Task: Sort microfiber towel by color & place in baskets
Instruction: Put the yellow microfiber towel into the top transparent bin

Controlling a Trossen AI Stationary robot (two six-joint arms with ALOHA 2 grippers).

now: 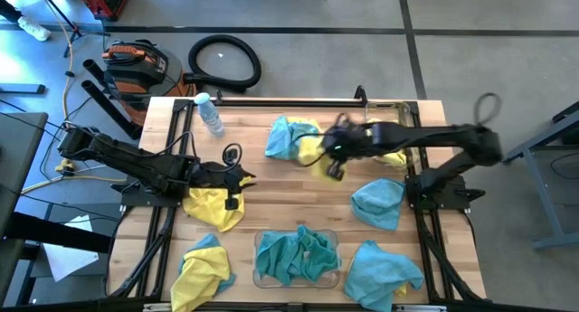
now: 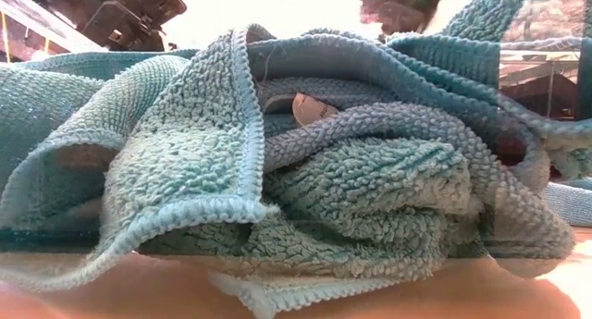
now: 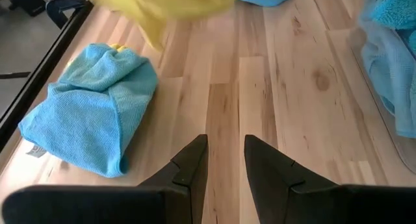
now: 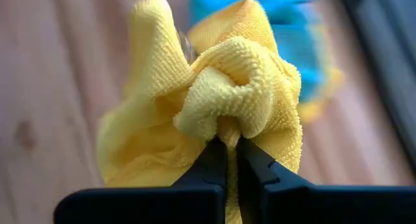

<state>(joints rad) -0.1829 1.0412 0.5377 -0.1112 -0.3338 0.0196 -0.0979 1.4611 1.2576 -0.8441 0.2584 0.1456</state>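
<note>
Right wrist view: my right gripper (image 4: 231, 146) is clenched on a bunched fold of a yellow towel (image 4: 221, 100), the cloth puckered above the fingertips; pinching a gathered ridge rather than a flat edge gives the two narrow fingers something to bite. From above, that gripper (image 1: 332, 163) sits over the middle of the table (image 1: 271, 181), beside a mixed yellow and teal heap (image 1: 294, 138) near the far edge, so I judge that this yellow cloth is being separated from the teal ones for sorting. My left gripper (image 3: 224, 156) waits with its fingers slightly apart and nothing between them, well above bare wood, near a second yellow towel (image 1: 217, 206) on the left side. A clear basket (image 1: 260, 278) at the near edge already holds crumpled teal towels (image 1: 297, 253), which fill most of the low view (image 2: 296, 162). More cloths lie loose: a yellow and teal pair (image 1: 204, 269) at the near left, teal ones (image 1: 378, 203) on the right. A water bottle (image 1: 210, 113) stands clear of the work at the far left. A second basket is at the far right, partly hidden by my right arm.
</note>
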